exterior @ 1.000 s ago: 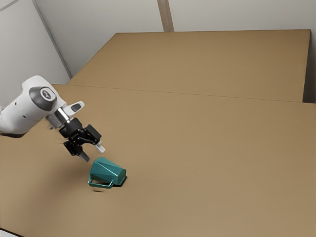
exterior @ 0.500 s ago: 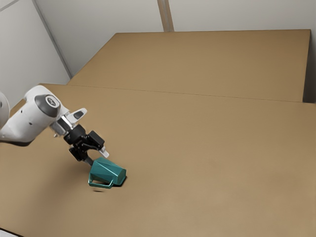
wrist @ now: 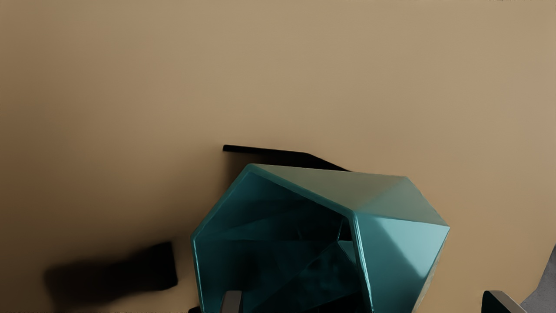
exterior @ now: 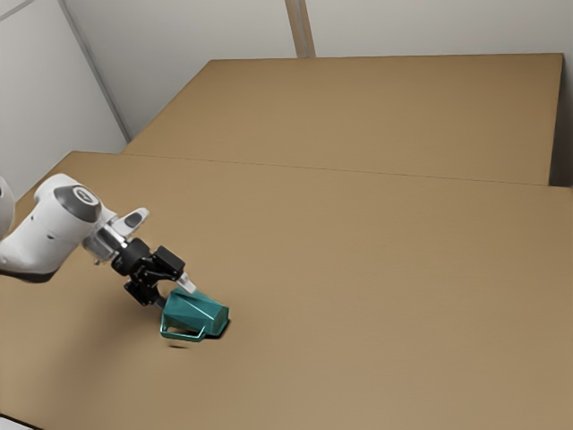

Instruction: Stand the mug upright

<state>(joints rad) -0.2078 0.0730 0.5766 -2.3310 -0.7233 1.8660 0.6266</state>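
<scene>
The teal faceted mug (exterior: 195, 312) lies on its side on the table, its handle toward the exterior view's bottom. My gripper (exterior: 175, 296) is tilted down at the mug's end nearest the arm, open. In the wrist view the mug (wrist: 404, 221) shows its open mouth toward my hand. The gripper (wrist: 364, 302) has its fingers wide apart there: one fingertip (wrist: 232, 301) overlaps the mouth, the other stands outside, beyond the mug's side wall. Whether either finger touches the mug I cannot tell.
The brown table (exterior: 376, 296) extends around the mug, and a brown raised panel (exterior: 385, 116) stands behind it. Dark shadows lie beside the mug. Past the table's edge in the wrist view is a grey surface (wrist: 543, 287).
My hand has come down toward the exterior view's bottom and reached the mug's near end, its fingers still apart. The mug has not moved.
</scene>
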